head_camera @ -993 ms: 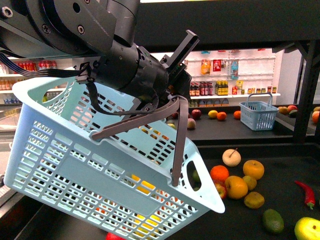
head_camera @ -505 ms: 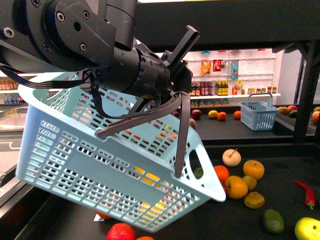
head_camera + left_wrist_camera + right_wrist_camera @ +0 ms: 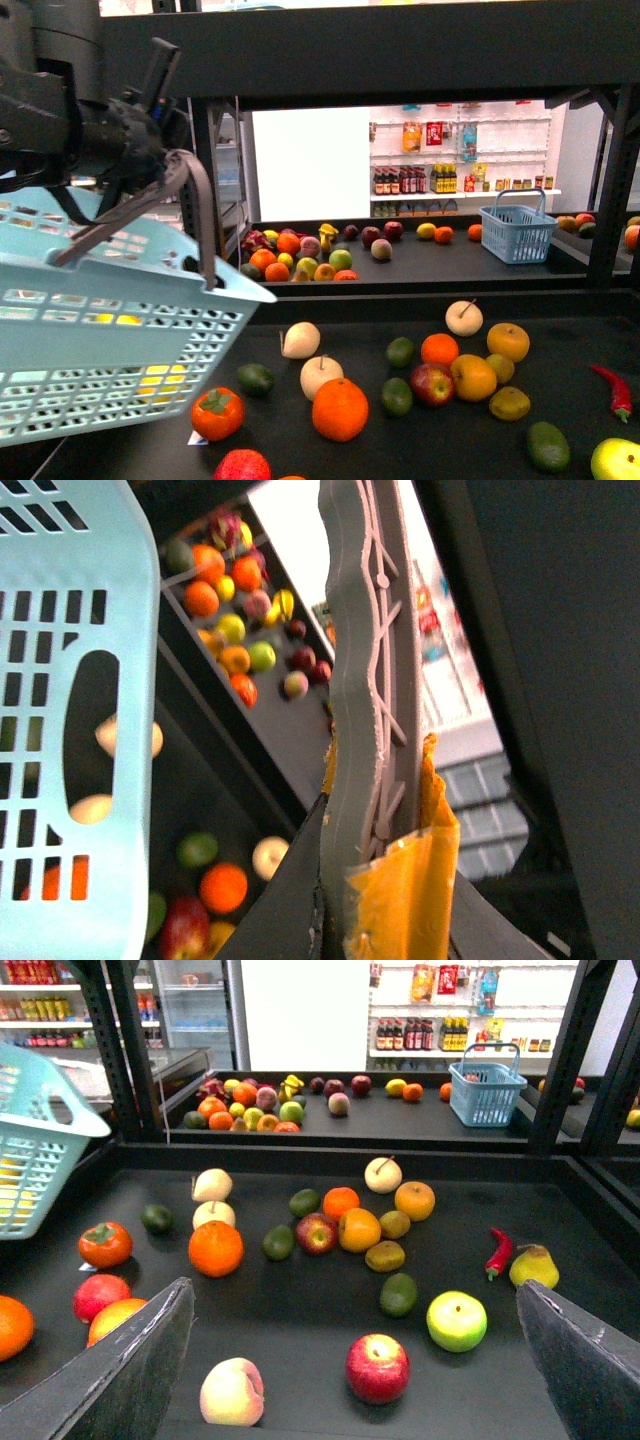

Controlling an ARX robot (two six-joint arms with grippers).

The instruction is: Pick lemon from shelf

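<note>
My left gripper [image 3: 165, 140] is shut on the grey handle [image 3: 365, 680] of a light blue basket [image 3: 90, 330], held up at the left over the black shelf deck [image 3: 580, 335]. Something yellow shows through the basket's slots; I cannot tell what. A dull yellow oval fruit [image 3: 510, 403] lies on the deck right of the orange group, also in the right wrist view [image 3: 385, 1256]; I cannot tell if it is the lemon. My right gripper [image 3: 350, 1300] is open and empty above the deck's front, over a red apple [image 3: 378, 1367].
Loose fruit lies on the deck: a big orange [image 3: 216, 1248], a green apple [image 3: 457, 1320], an avocado [image 3: 398, 1294], a red chilli [image 3: 498, 1252], a pear [image 3: 533, 1265], a peach [image 3: 232, 1391]. A black upright [image 3: 612, 190] stands right. A second deck behind holds more fruit and a blue basket [image 3: 517, 230].
My left arm has swung the basket far to the left and levelled it. The fruit on the deck's middle, covered before, now shows.
</note>
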